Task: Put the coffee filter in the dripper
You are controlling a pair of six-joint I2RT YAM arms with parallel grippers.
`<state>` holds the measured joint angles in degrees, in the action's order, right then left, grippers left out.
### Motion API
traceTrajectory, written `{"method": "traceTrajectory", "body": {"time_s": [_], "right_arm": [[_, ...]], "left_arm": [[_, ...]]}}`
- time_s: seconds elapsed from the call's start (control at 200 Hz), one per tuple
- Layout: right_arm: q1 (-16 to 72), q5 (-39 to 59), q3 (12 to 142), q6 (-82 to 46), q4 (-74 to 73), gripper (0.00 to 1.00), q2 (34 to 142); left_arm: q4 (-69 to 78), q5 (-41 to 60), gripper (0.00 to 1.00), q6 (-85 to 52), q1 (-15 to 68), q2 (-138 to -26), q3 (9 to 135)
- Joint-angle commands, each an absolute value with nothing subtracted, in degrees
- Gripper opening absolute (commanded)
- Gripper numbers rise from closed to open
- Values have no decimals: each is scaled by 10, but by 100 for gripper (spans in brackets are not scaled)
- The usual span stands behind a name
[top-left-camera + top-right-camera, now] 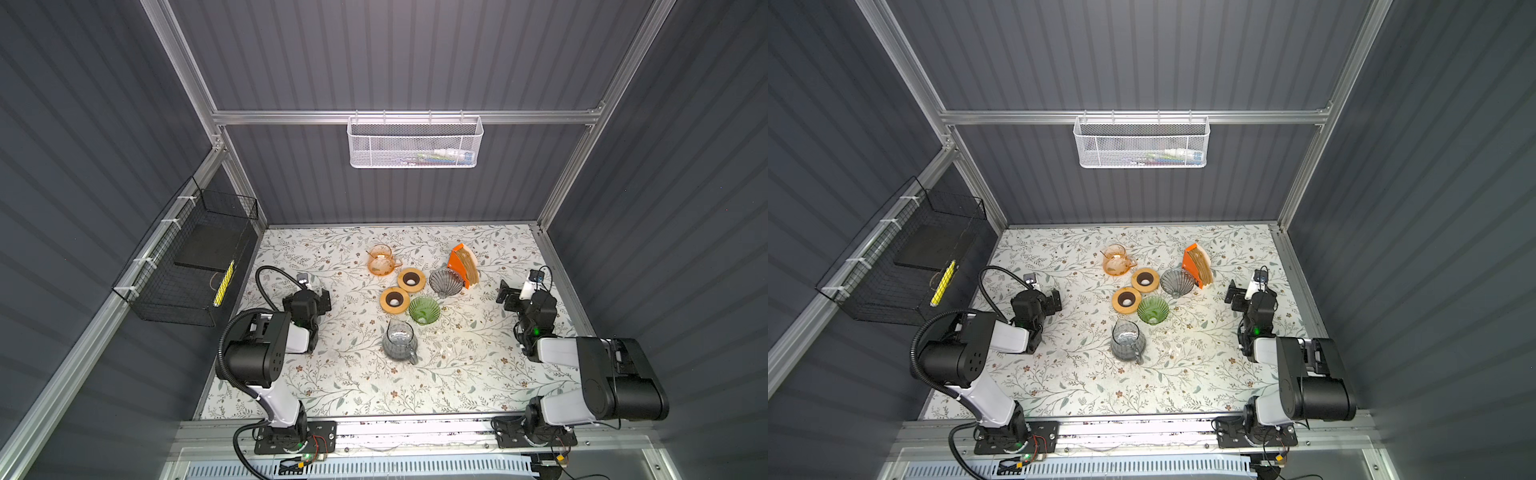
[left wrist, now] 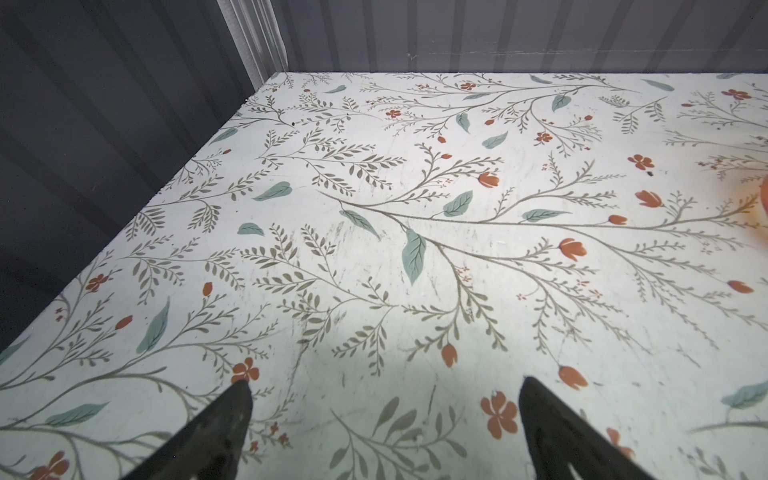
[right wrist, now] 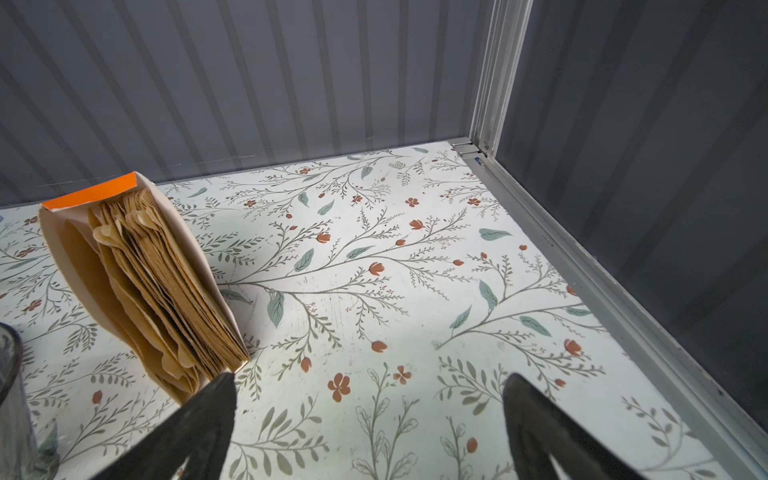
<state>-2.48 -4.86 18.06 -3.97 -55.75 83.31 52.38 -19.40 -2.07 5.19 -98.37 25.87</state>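
A: Where are the coffee filters (image 3: 166, 291) sitting?

B: They are standing on edge as a brown stack inside the orange filter box (image 1: 456, 261); the box is standing near the worktop's (image 1: 353, 386) far edge, right of its middle.

A: What is the box keeping company with?

B: The grey dripper (image 1: 446, 281) is standing just beside it, on the side toward the middle; the green dripper (image 1: 424, 309) is sitting close to the worktop's centre; the far wooden ring (image 1: 411, 279) and the near wooden ring (image 1: 394, 299) are lying just beside each other, left of the drippers. An orange glass jug (image 1: 381, 259) is standing toward the far edge with something thin leaning in it; I cannot tell what. A grey glass jug (image 1: 400, 340) is standing on the near side of the green dripper.

A: What are the arms doing?

B: The left gripper (image 2: 384, 388) is hanging over bare floral print near the left edge, jaws spread wide, gripping nothing; the right gripper (image 3: 370, 380) is hanging near the right edge, equally spread, apart from the box.

A: And the room?

B: Dark ribbed walls and aluminium posts are enclosing everything; a white mesh basket (image 1: 1142, 143) is hanging on the back rail, holding small items too blurred to name; a black wire basket (image 1: 905, 291) is hanging on the left wall, holding a dark flat slab (image 1: 934, 245) and a yellow stick (image 1: 942, 278).
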Motion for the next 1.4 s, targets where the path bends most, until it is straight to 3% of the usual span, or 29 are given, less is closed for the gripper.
{"method": "traceTrajectory", "body": {"time_s": [0.0,1.011,1.111,1.246,1.396], "right_arm": [[-26,-46,183,-34,-566,99,836],[-26,-54,180,-35,-571,99,834],[-16,-88,175,-38,-564,99,809],[32,-151,219,-13,-404,94,720],[82,-152,274,-34,-266,91,617]], "left_arm": [[536,-187,100,-11,50,-983,263],[537,-187,100,-11,50,-983,262],[534,-214,92,-13,54,-971,261],[389,-228,76,-5,68,-892,304],[284,-202,72,-49,78,-831,353]]}}
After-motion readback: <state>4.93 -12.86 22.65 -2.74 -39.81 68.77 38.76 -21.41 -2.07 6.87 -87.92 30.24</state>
